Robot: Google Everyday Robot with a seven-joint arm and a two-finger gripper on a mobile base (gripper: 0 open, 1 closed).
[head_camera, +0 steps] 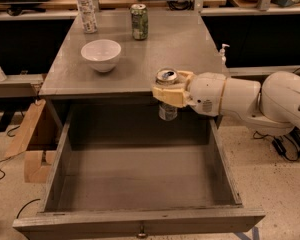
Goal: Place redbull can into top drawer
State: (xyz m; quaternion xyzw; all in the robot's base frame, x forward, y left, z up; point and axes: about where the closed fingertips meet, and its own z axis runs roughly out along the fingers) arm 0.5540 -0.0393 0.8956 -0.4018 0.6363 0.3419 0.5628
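Gripper point(166, 95) is closed around the can point(166, 76), with the pale fingers wrapped on the upper-middle of its body, so the shiny top shows above them and a short piece of the body shows below. I see the arm point(240, 96) coming in from 3 o'clock. The can is upright in the air, just in front of the front edge of the table point(180, 44). I judge it is above the back part of the open drawer point(57, 169), toward 12 or 1 o'clock from the drawer middle. The drawer is pulled out wide, and its small knob point(141, 232) is at 6 o'clock on the front panel. On the table, the white bowl point(101, 54) is at 10 o'clock from the gripper, and the green can point(139, 21) and the plastic bottle point(86, 9) are further back, at about 11 o'clock, well apart from my load. I think this can is light, with a thin metal wall that is smooth and a little slippery, so a hard squeeze could dent it and a weak one could let it slide down. I cannot tell if it is full or empty. The round body at mid height is the right place to hold it, not the rim. Because it is tall and slim, it may tip over when it is released on the drawer floor, so it should come down straight.
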